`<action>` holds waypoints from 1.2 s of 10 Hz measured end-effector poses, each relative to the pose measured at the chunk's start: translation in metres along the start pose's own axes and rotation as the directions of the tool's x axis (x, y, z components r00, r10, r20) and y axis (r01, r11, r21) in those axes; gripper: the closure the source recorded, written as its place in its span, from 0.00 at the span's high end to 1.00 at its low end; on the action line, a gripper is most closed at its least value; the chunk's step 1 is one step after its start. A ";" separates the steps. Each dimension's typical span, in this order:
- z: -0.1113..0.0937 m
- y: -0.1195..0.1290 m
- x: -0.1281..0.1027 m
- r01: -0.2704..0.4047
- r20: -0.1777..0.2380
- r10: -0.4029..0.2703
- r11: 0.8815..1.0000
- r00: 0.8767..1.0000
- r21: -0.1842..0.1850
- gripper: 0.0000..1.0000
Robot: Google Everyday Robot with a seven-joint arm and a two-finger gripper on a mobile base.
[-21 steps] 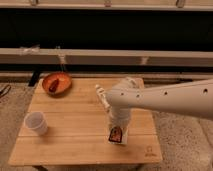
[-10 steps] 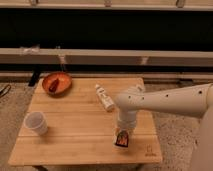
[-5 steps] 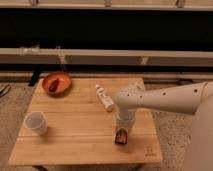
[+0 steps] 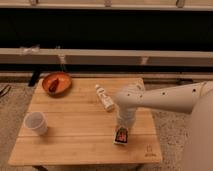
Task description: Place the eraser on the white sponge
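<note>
The eraser (image 4: pixel 121 135), a small black block with a red-orange centre, lies near the front right of the wooden table (image 4: pixel 75 145). A thin pale edge (image 4: pixel 116 142) shows under its lower left side. It may be the white sponge, which is otherwise hidden beneath the eraser. My gripper (image 4: pixel 124 125) points straight down and sits directly over the eraser's far end, clear of it. The white arm (image 4: pixel 165 97) reaches in from the right.
A white bottle with dark markings (image 4: pixel 105 97) lies just behind the gripper. An orange bowl (image 4: pixel 56 82) with something red in it sits at the back left. A white cup (image 4: pixel 36 122) stands at the front left. The table's right edge is close to the eraser.
The gripper and the eraser below it shifted a little toward the table's front right over the last two seconds. In the last half second the gripper was opening.
</note>
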 end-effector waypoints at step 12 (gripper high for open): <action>-0.019 0.006 -0.026 -0.006 0.056 0.009 0.998 0.998 -0.057 0.80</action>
